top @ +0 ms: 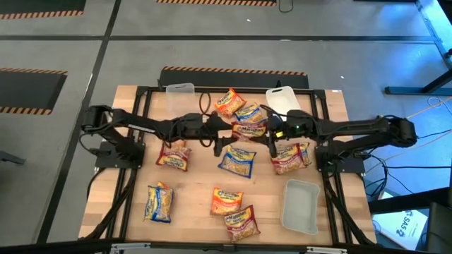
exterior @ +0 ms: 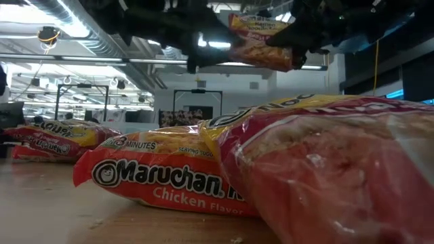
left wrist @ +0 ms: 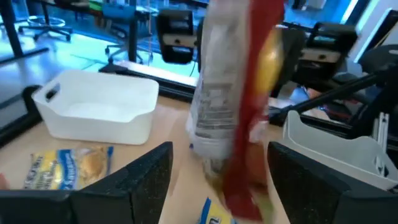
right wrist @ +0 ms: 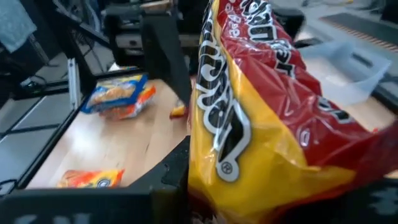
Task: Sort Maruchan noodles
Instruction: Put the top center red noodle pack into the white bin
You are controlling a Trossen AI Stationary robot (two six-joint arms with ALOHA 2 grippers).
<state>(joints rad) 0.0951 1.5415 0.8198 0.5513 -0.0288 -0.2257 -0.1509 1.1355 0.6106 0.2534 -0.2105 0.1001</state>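
While both arms met over the table's middle, the left gripper [left wrist: 214, 171] stood wide open w/ a red packet [left wrist: 239, 106] hanging between its fingers, not pinched. The right gripper [top: 272, 132] was clamped on that same packet, held up in the air. Other packets lay spread round, e.g. a blue one [top: 159, 202] near the table [top: 127, 99] edge, w/ bare wood just beside it.
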